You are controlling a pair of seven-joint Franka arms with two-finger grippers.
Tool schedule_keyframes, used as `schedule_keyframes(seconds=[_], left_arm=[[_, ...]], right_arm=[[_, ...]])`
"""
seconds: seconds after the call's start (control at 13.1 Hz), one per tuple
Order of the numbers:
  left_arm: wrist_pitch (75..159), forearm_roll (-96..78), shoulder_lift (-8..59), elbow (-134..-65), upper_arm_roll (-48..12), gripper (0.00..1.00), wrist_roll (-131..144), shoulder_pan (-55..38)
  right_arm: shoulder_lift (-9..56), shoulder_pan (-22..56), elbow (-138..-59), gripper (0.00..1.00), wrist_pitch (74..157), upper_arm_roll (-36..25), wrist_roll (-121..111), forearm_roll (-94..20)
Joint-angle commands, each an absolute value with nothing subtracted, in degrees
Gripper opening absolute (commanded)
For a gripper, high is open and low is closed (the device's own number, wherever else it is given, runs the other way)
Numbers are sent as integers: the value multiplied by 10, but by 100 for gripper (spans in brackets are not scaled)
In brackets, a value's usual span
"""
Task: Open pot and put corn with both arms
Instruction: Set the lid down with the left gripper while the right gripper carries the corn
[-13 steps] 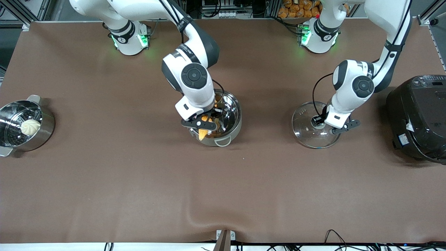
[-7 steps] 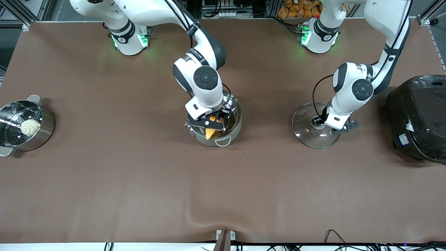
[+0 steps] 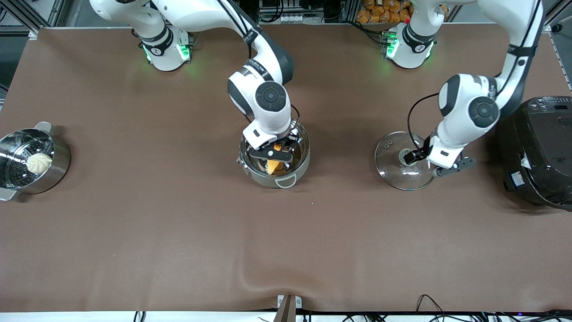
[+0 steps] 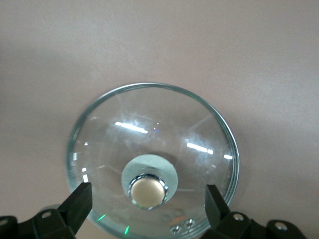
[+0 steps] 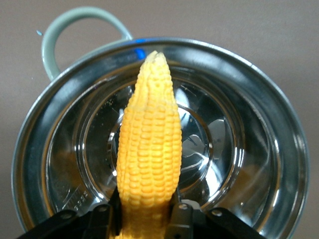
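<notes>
The shiny steel pot stands open mid-table; its rim also shows in the right wrist view. My right gripper is shut on the yellow corn cob, holding it inside the pot with its tip toward the front camera; in the right wrist view the corn lies over the pot's bottom. The glass lid with tan knob lies on the table toward the left arm's end. My left gripper is open just above the lid, its fingers wide apart on either side of the knob.
A steel steamer pot with a white bun stands at the right arm's end of the table. A big black cooker stands at the left arm's end, close beside my left arm.
My right gripper has carried the corn from over the pot's rim down into the pot. My left gripper has let go of the lid's knob and risen, shifting toward the cooker.
</notes>
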State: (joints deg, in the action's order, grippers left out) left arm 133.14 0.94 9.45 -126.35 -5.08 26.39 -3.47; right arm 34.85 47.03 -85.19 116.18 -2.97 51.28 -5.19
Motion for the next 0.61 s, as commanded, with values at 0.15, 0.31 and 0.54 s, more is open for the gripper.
schedule_keyframes(seconds=[0.15,0.31,0.54], left_arm=[[1209,9,91,-1184,-54,100,228,-12],[1198,9,91,-1172,-55,100,223,-11],[1144,9,90,-1120,-57,100,223,-11]], right_arm=[[338,474,-860,100,1163,-31,526,-43],[337,468,-857,100,1165,-31,522,-45],[304,434,-855,100,1160,-29,517,-53]])
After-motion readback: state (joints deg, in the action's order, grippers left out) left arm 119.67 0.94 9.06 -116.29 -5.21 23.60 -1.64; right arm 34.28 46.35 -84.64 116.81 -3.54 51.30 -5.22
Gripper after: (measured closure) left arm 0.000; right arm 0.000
